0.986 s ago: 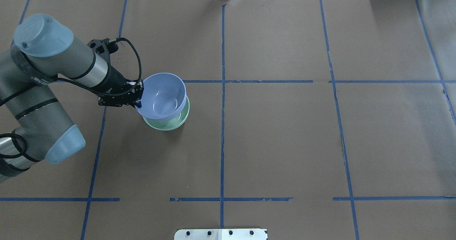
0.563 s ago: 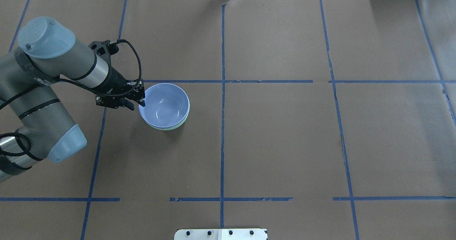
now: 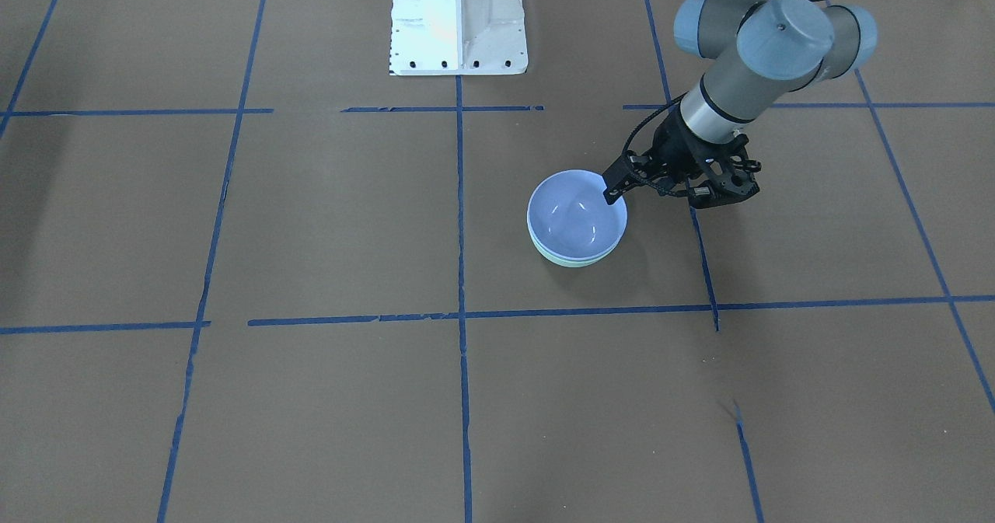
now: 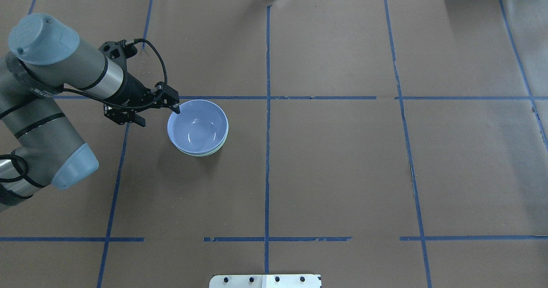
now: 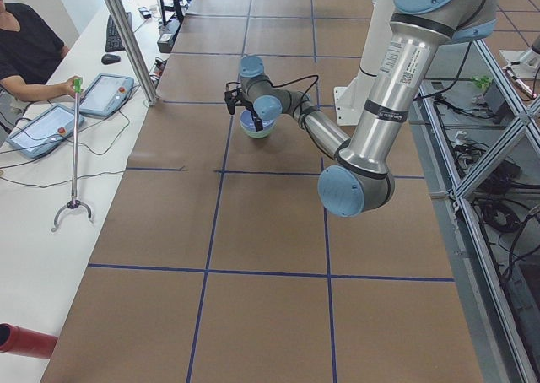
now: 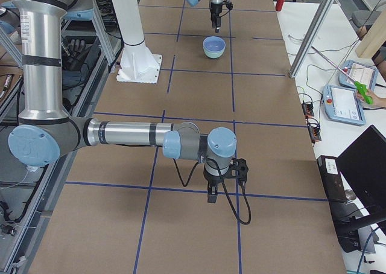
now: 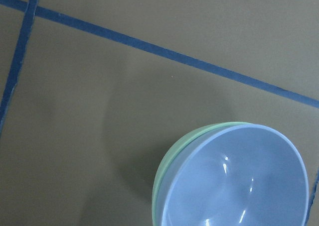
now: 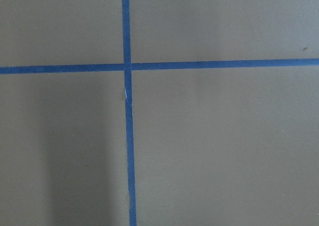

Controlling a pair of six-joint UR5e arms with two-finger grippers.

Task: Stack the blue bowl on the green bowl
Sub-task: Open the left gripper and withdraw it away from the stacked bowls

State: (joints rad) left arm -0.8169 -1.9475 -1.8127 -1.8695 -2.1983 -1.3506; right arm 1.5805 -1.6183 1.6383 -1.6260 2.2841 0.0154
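The brown paper surface (image 4: 342, 172), marked off into squares by blue tape lines (image 4: 267, 172), fills every view. The left arm (image 4: 64, 78) comes in from the left edge of the overhead frame and reaches toward the left-centre square. The right arm (image 6: 120, 133) lies low across the lower left of the right-side view, well apart from the bowls. A white pedestal (image 3: 457, 18) stands at the top centre of the front-facing frame.

The blue bowl (image 4: 198, 125) sits upright, nested inside the green bowl (image 7: 157, 186). Only a thin green edge shows around it. The pair rests on the surface left of centre in the overhead frame, just below a horizontal tape line.

The left hand (image 4: 157, 114) hangs at the upper left of the stacked bowls with its fingers spread apart, gripping nothing. One fingertip (image 4: 175, 107) is at the blue bowl's rim; whether it touches cannot be told.

The right hand (image 6: 211, 197) points down over a tape line in the lower middle of the right-side view. Its fingers are apart.
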